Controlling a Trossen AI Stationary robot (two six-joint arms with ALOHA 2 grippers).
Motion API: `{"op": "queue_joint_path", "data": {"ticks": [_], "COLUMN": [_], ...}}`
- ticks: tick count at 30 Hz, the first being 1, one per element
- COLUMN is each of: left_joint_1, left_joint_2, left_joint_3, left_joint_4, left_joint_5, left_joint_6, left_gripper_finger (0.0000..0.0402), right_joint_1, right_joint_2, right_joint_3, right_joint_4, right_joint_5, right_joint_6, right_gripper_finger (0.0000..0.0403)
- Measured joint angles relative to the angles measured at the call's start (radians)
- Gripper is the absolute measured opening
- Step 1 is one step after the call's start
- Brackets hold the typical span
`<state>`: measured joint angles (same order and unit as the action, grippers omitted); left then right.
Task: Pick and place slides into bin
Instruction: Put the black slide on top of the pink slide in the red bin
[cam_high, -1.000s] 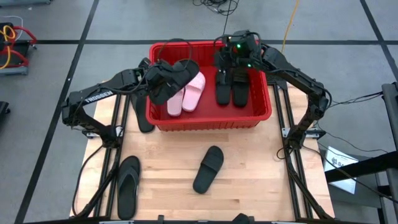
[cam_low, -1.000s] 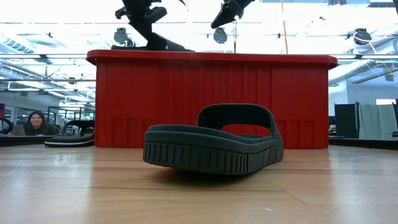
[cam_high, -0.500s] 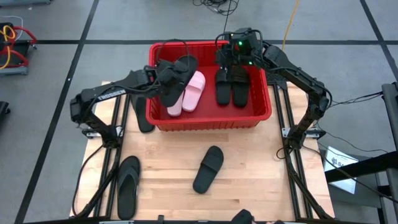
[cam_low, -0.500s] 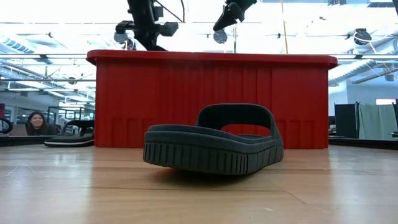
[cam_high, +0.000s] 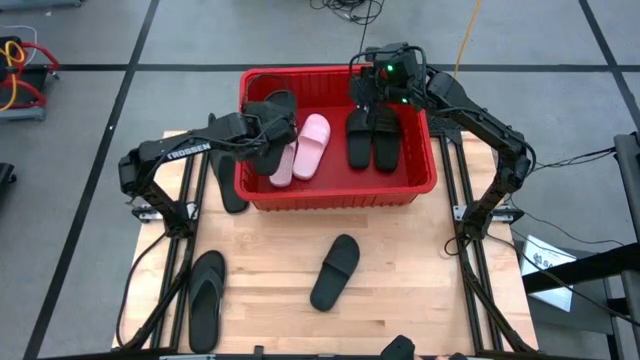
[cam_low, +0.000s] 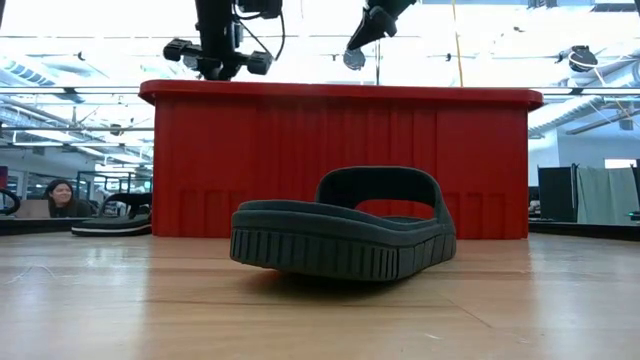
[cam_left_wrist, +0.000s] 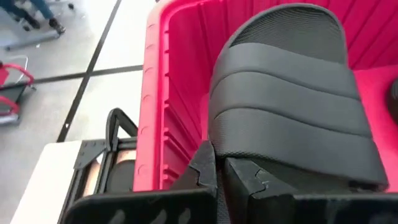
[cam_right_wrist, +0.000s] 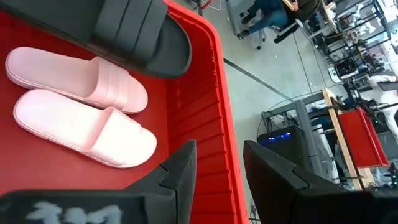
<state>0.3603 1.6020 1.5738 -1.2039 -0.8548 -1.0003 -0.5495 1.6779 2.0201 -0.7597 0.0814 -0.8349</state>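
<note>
The red bin (cam_high: 340, 190) stands at the table's far side. In it lie two pale pink slides (cam_high: 305, 148) and two black slides (cam_high: 371, 135). My left gripper (cam_high: 258, 128) is shut on a black wide-strap slide (cam_high: 275, 112) inside the bin's left part, beside the pink pair. My right gripper (cam_high: 385, 88) is open and empty above the bin's far right part. On the table lie a black slide (cam_high: 335, 272), a black flip-flop (cam_high: 207, 298) and another black sandal (cam_high: 230, 185) left of the bin. My left gripper has its two fingers shut together at the black slide, just beside the ribbed strap (cam_left_wrist: 292, 118). The fingers come from the table's left, slanting down over the bin's left wall. The slide lies along that wall, strap up; whether it rests on the bin's floor is hidden.
The bin's left rim (cam_left_wrist: 152, 93) is right beside the held slide. The table's near half has free wood around the slide (cam_low: 345, 235) and the flip-flop. Metal frames run along both table sides. A person (cam_low: 62, 198) sits in the room beyond.
My left gripper has gone down into the bin's left part with the black slide and has turned. The slide showed above the rim in the low view and is now below it, lying along the left wall. My right gripper has stayed open above the bin's far right part.
</note>
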Motion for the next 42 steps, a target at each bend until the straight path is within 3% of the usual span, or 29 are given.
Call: {"op": "queue_joint_path", "data": {"ticks": [9, 20, 42], "left_joint_1": [-0.008, -0.007, -0.005], "left_joint_2": [0.004, 0.004, 0.001], "left_joint_3": [-0.119, -0.285, -0.321], "left_joint_4": [0.087, 0.293, 0.295], "left_joint_5": [-0.003, 0.056, 0.037], "left_joint_6": [-0.109, -0.093, -0.093], "left_gripper_finger": [0.0, 0.0, 0.0004], "right_joint_1": [0.0, 0.0, 0.0], "right_joint_2": [-0.001, -0.001, -0.001], "right_joint_3": [0.0, 0.0, 0.0], "right_joint_4": [0.001, 0.0, 0.0], "right_joint_5": [-0.001, -0.003, -0.003], "right_joint_6": [-0.015, -0.015, 0.019], "right_gripper_finger": [0.0123, 0.0123, 0.0123]}}
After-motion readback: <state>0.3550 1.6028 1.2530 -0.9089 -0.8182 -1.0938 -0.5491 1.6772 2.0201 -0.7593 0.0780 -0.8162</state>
